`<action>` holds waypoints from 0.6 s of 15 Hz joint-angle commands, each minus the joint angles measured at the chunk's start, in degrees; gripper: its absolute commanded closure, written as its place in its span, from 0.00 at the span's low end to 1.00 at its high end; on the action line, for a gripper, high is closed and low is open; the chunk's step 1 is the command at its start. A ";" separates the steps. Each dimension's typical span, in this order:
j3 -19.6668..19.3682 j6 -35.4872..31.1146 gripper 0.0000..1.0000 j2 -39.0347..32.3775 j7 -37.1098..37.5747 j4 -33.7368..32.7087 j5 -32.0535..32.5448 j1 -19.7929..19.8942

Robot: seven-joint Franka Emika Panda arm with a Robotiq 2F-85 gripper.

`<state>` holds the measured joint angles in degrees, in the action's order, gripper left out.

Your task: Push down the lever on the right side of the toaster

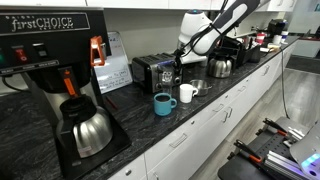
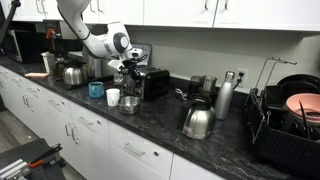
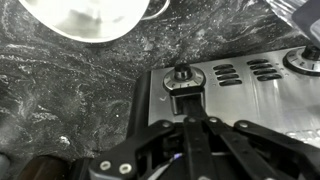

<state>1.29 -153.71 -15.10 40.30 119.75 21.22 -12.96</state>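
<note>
Jaws together at toaster's front, lengthwise along counter point(image 1: 200, 112)

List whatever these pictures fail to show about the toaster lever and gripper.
Contact with the lever: wrist view, gripper covers the slot below it.
Lever in both exterior views: too small to see.
Toaster: wrist view, cut off by the right edge.

Gripper point(image 2: 127, 72) just beside toaster point(image 2: 153, 82), at its 9 o'clock end; white mug point(image 2: 113, 97) and steel bowl point(image 2: 129, 104) at its 8 o'clock
</note>
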 commanded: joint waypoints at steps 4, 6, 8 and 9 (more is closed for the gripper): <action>-1.91 -2.05 1.00 -2.07 1.28 0.29 0.10 -1.75; -1.98 -2.28 1.00 -2.30 1.46 0.48 -0.10 -1.81; -1.89 -2.46 1.00 -2.53 1.40 0.50 -0.42 -1.80; -1.79 -2.52 1.00 -2.57 1.39 0.58 -0.65 -1.78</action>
<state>0.30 -154.24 -15.51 40.78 119.90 21.20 -13.94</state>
